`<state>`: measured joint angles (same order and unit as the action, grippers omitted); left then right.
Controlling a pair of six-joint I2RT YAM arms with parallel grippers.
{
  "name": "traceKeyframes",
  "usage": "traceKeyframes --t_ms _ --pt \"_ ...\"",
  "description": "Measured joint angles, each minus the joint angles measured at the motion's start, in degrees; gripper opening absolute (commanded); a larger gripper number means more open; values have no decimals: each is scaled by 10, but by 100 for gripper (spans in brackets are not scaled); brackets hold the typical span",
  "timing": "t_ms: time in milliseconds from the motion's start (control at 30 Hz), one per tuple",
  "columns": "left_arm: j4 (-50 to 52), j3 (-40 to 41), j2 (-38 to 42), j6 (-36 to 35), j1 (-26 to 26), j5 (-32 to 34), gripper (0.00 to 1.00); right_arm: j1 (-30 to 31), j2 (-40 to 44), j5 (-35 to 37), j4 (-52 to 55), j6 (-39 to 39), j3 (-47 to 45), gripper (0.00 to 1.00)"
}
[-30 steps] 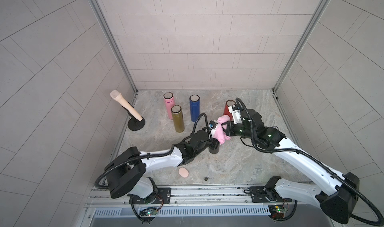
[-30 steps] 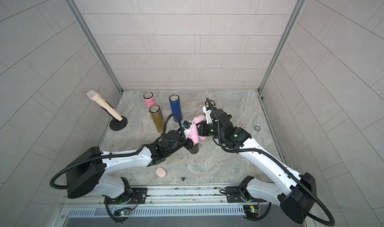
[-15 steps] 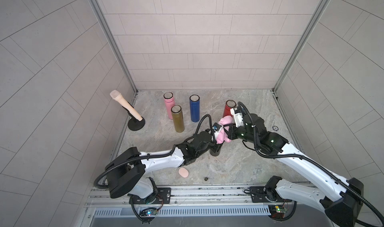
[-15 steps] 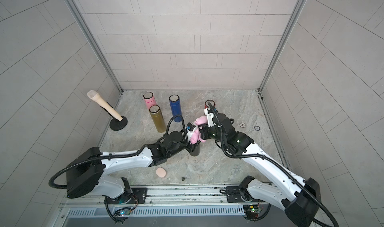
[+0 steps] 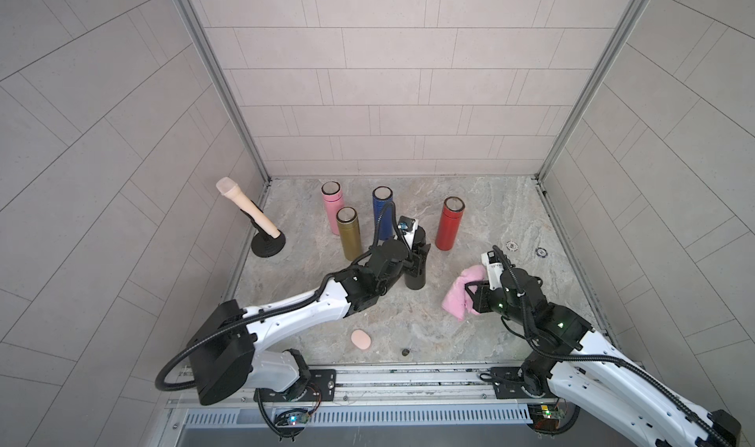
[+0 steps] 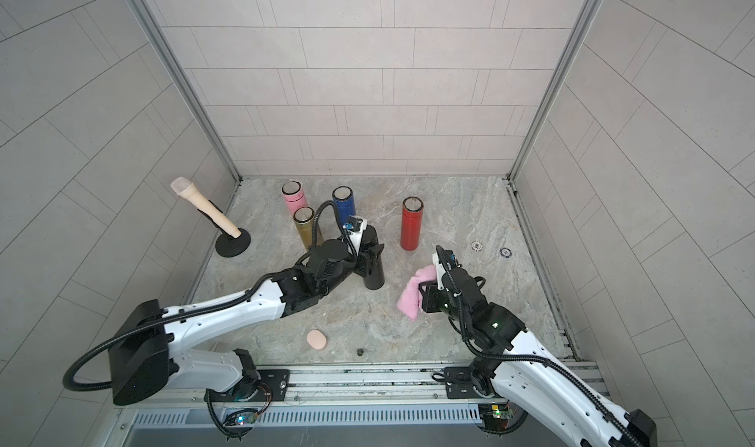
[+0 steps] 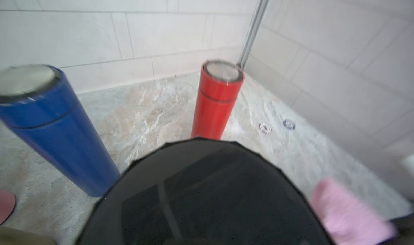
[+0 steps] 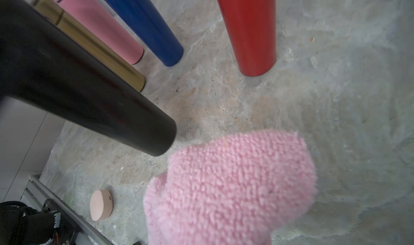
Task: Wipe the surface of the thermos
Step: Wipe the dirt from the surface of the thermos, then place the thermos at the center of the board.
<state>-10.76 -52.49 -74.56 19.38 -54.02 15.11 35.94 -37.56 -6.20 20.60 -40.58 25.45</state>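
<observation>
Black thermos point(image 7: 212, 199) before red thermos point(image 7: 215, 102)

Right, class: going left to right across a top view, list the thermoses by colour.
pink thermos → gold thermos → blue thermos → black thermos → red thermos

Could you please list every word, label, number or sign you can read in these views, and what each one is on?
No text here can be read.
Red-marked disc and blue disc on the tabletop: printed marks, too small and blurred to read.
Pink thermos, gold thermos, blue thermos, red thermos, black thermos: no lettering visible.
</observation>
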Motion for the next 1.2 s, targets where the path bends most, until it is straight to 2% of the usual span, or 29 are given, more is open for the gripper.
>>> traceKeyframes --t_ms 167,300,633,833,1067,1200 --pt "-1 -30 65 111 17 0 0 0 -39 -18 -74 -30 -33 0" --pt "-5 -28 69 181 29 -24 0 0 -44 -25 -133 -39 -20 0" --pt "-35 -7 53 257 38 -52 0 -14 -54 -29 -164 -36 41 0" --pt "-25 -8 52 238 37 -26 0 -16 -29 -27 -132 -44 50 0" --pt "54 -37 7 126 43 37 0 -16 51 15 -80 -13 127 0" --pt "61 -88 -59 63 54 47 0 -16 43 28 -69 -1 141 0"
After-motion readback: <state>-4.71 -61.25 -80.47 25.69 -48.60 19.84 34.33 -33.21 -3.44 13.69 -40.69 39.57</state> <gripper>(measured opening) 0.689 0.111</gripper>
